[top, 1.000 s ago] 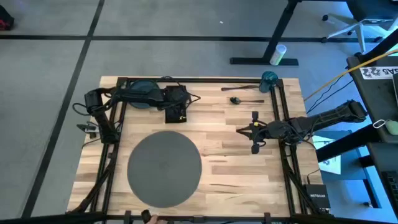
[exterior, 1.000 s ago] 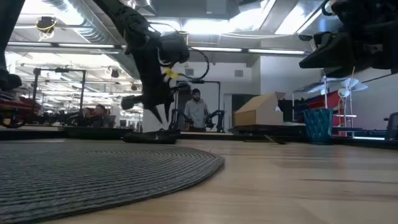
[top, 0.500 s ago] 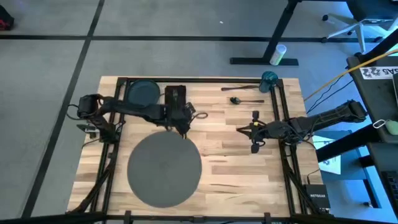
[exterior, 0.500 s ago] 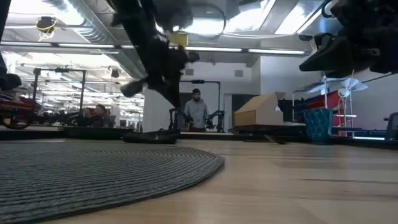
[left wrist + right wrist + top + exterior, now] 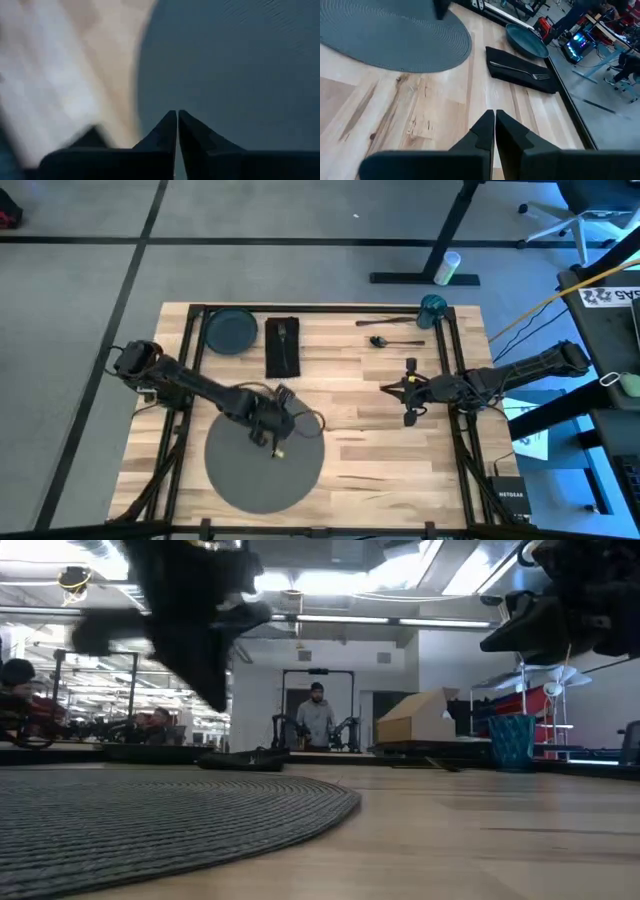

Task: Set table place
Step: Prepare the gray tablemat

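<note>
Pale wooden planks of the table [image 5: 380,440] carry the place [image 5: 264,452], a big round dark-grey mat lying flat near the front edge. At the far edge sit a dark plate [image 5: 231,331] and, just beside it, a black napkin [image 5: 283,347] with a fork [image 5: 520,69] on it. The left end effector [image 5: 277,423] hovers over the mat with fingers closed and empty. The right end effector [image 5: 409,391] waits over bare wood, also closed.
</note>
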### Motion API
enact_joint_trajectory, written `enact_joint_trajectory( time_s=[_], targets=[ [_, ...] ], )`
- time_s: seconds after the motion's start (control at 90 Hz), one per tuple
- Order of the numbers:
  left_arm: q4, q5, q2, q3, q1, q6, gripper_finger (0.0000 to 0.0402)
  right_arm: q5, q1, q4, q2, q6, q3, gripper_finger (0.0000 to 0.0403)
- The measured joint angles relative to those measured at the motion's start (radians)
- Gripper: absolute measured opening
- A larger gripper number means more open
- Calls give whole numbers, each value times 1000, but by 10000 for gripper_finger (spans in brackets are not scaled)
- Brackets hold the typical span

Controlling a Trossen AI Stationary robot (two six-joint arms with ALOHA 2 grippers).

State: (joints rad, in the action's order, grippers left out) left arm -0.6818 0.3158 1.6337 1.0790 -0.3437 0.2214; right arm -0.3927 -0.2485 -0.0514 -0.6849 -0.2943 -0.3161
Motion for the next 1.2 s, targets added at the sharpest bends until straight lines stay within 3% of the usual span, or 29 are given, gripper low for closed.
enact_joint_trajectory(
  time_s=[0.144,0.444,0.622,0.889,1.2],
  targets=[
    [21,-110,0,0,-49,-286,0,0,0,0,0,1,0,1],
    [12,-111,0,-3,-70,-792,0,0,0,0,0,38,0,1],
    [11,-81,1,-46,-67,-1000,0,0,0,-3,0,47,0,1],
    [62,-92,57,-121,-60,-1081,0,11,0,-5,0,47,0,1],
    [256,-104,138,-122,-14,-941,0,-7,0,-13,0,52,0,1]
  ],
)
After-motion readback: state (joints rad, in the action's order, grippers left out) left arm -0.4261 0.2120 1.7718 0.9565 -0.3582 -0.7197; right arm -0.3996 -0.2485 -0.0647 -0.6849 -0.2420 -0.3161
